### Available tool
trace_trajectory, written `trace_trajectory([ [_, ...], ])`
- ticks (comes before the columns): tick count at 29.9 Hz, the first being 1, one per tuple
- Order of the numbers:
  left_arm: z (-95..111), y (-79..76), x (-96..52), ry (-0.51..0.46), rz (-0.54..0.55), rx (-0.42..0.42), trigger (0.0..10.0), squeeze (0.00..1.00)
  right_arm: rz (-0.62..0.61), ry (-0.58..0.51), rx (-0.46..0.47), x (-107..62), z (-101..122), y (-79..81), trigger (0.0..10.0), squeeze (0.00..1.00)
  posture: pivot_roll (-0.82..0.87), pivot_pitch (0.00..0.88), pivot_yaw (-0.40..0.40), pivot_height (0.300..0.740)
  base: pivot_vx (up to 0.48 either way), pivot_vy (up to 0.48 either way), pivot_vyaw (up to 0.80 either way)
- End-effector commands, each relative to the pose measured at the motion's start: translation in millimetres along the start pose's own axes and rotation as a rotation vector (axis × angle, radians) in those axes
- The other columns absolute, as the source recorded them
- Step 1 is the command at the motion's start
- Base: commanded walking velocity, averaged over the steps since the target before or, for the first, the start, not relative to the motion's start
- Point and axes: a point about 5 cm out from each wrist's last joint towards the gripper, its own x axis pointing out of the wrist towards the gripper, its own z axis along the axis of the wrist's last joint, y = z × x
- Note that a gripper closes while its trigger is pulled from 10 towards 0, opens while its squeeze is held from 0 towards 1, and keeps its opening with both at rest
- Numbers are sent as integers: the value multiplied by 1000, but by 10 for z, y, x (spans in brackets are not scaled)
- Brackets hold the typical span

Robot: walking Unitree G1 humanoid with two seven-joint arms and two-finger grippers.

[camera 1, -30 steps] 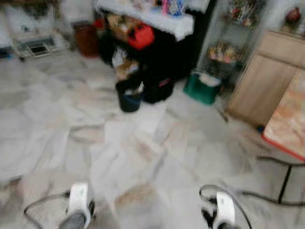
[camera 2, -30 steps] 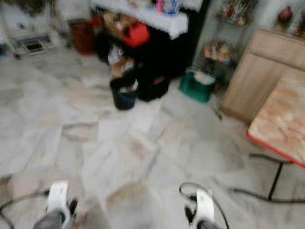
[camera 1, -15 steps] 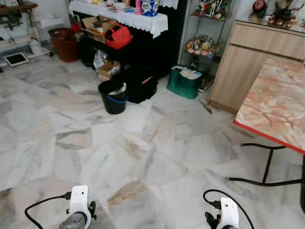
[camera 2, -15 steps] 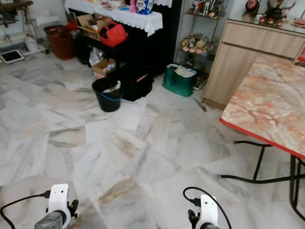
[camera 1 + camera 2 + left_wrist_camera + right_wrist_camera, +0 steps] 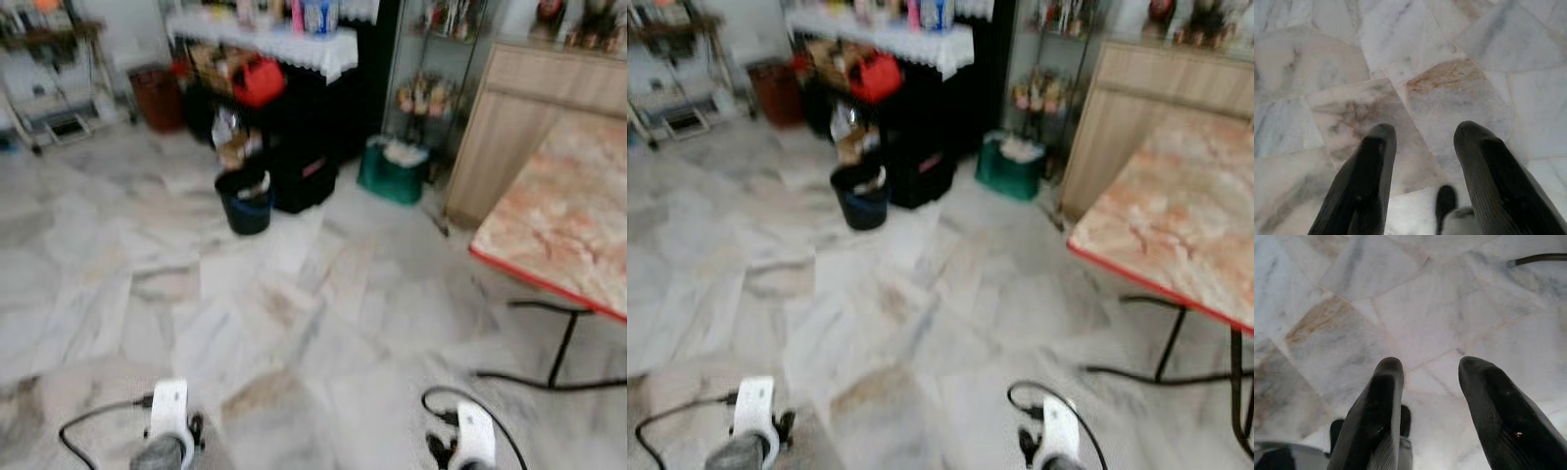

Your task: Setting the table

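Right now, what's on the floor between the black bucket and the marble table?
In the eye views, bare marble floor separates the black bucket from the marble table; a green bag sits further back.

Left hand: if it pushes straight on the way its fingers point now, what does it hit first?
Most likely the marble floor. The left hand points down at bare tiles, fingers apart and holding nothing, with nothing in between; how far off the floor lies is unclear.

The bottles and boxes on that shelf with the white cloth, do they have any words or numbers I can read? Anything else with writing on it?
No text can be read here.
Blue and white container on the cloth-covered shelf: its print is too blurred to read.
Green bag: no lettering can be made out.
Red bag: no readable label.
Table: marble pattern, no writing.
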Motion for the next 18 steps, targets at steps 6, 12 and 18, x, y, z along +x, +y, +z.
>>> trace_trajectory([
  [6, -34, 8, -7, 14, 1, 7, 10000, 0, -3, -6, 11, 5, 17, 8, 10000, 0, 151, 0, -23, 740, 0, -301, -413],
  [12, -50, -18, -10, 15, -4, 3, 10000, 0, -9, -24, 17, 0, 30, -11, 10000, 0, 140, 0, -30, 740, 0, -299, 0],
  [18, -88, -55, -18, 25, -9, -5, 10000, 0, -14, -9, 16, -4, 18, -33, 10000, 0, 134, 0, -35, 740, 0, -299, -213],
])
